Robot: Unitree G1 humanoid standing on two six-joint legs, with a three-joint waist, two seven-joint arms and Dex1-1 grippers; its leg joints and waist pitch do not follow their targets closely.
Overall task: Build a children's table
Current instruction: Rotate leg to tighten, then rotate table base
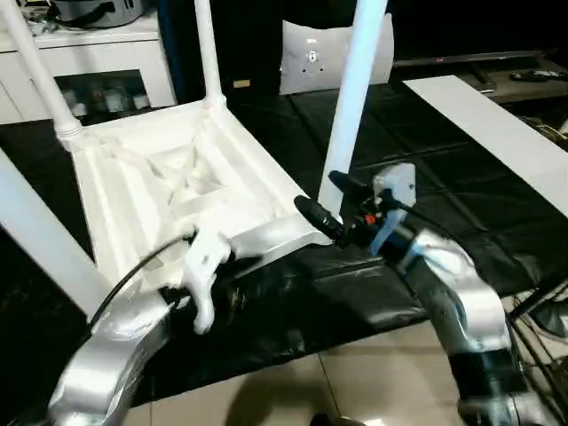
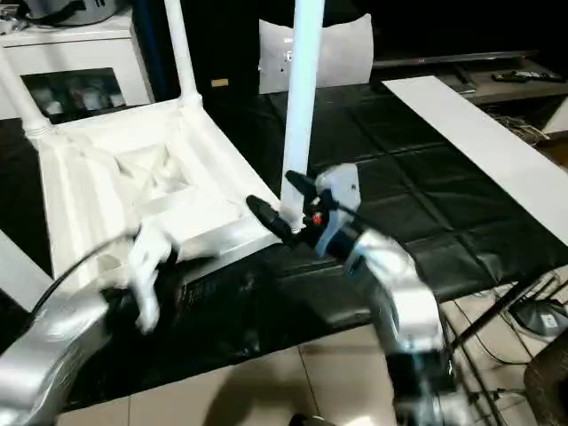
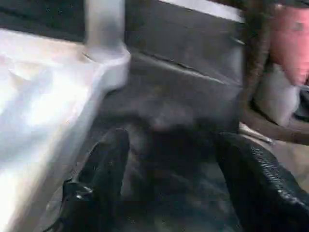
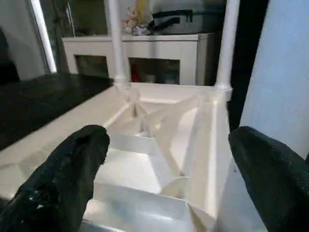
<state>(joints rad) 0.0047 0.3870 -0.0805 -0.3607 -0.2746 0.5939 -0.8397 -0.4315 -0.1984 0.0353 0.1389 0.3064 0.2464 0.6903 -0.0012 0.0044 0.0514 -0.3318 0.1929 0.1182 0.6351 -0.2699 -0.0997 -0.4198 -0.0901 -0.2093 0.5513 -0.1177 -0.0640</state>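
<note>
The children's table lies upside down on a black sheet (image 1: 426,115), its ribbed top (image 1: 169,186) facing up. Legs stand in the corner sockets: two at the back (image 1: 206,44), one at the near right (image 1: 353,89) and one at the near left (image 1: 40,240). My right gripper (image 1: 330,202) is open at the foot of the near right leg, its fingers (image 4: 72,174) spread wide over the table's corner with nothing held. My left gripper (image 3: 181,183) sits low beside the table's near rim (image 3: 38,106), open, with only the black sheet between its fingers (image 3: 101,174).
A white cabinet with glass doors (image 1: 106,62) stands behind the table at the back left. A white cushion (image 1: 311,53) sits at the back, and a long white board (image 1: 497,133) lies on the right. Tiled floor (image 1: 355,382) begins at the sheet's near edge.
</note>
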